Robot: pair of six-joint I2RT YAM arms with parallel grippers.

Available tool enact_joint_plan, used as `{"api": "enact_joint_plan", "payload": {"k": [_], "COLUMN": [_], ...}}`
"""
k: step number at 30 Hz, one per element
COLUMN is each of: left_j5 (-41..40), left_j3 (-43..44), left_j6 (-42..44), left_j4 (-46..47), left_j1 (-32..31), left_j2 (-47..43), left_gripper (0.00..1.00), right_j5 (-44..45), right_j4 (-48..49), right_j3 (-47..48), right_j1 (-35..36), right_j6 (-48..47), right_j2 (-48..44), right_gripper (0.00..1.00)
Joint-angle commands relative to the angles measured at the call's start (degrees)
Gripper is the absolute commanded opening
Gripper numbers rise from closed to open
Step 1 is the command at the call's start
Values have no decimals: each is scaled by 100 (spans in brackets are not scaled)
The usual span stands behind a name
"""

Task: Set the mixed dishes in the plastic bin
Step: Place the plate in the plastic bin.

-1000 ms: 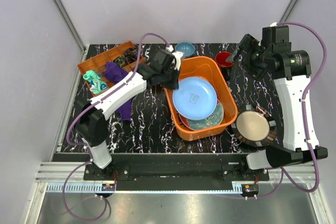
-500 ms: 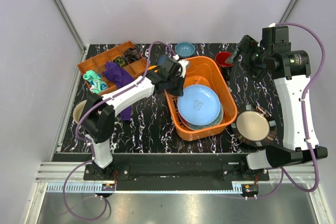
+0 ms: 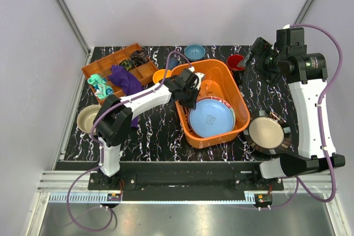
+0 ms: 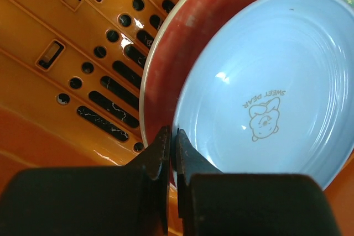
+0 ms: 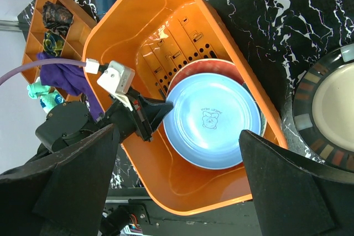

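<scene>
The orange plastic bin (image 3: 207,62) stands mid-table. The light blue plate (image 3: 211,117) lies in it on top of the red-and-green patterned plate (image 4: 182,26). My left gripper (image 3: 189,103) reaches into the bin and is shut on the blue plate's left rim (image 4: 172,136). My right gripper (image 3: 251,53) hangs high at the back right, open and empty, looking down on the bin (image 5: 178,131). On the table are the dark striped-rim plate (image 3: 269,148), a beige bowl (image 3: 87,119), an orange-yellow bowl (image 3: 162,74), a small blue bowl (image 3: 194,52) and a red mug (image 3: 236,62).
A flat brown-orange compartment tray (image 3: 110,62) sits at the back left. A purple cloth (image 3: 124,78) and a teal toy (image 3: 99,85) lie by its near edge. The bin's far half shows its bare slotted bottom (image 4: 83,42).
My left gripper has carried the light blue plate down and toward the bin's near end, laying it on the patterned plate. The beige bowl at the left came into view. The right arm has not moved.
</scene>
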Motion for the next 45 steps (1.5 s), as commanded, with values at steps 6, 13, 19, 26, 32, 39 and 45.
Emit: {"api": "enact_joint_plan", "payload": {"k": [6, 13, 19, 26, 32, 39, 45], "left_j5": [65, -180, -488, -603, -629, -664, -480], "left_j3": [324, 675, 1386, 970, -657, -1179, -925], "left_j6": [49, 110, 172, -371, -655, -496, -610], "left_j4": [82, -129, -507, -763, -595, -832, -797], "left_j1": [-46, -46, 67, 972, 2360, 2977, 2977], "left_j2": [-67, -182, -454, -1419, -3071, -3759, -3566], "left_gripper": [28, 41, 47, 49, 50, 50, 50], "right_j5": [-184, -359, -307, -324, -474, -509, -483], "right_j4": [11, 90, 186, 274, 450, 582, 652], "right_j3": [-107, -283, -371, -248, -248, -204, -248], "right_j1": [-30, -30, -30, -39, -30, -30, -30], "right_j6": [-7, 107, 107, 81, 116, 177, 274], "right_j2": [-169, -213, -248, -99, 59, 261, 279], "right_gripper": [100, 100, 100, 100, 100, 100, 100]}}
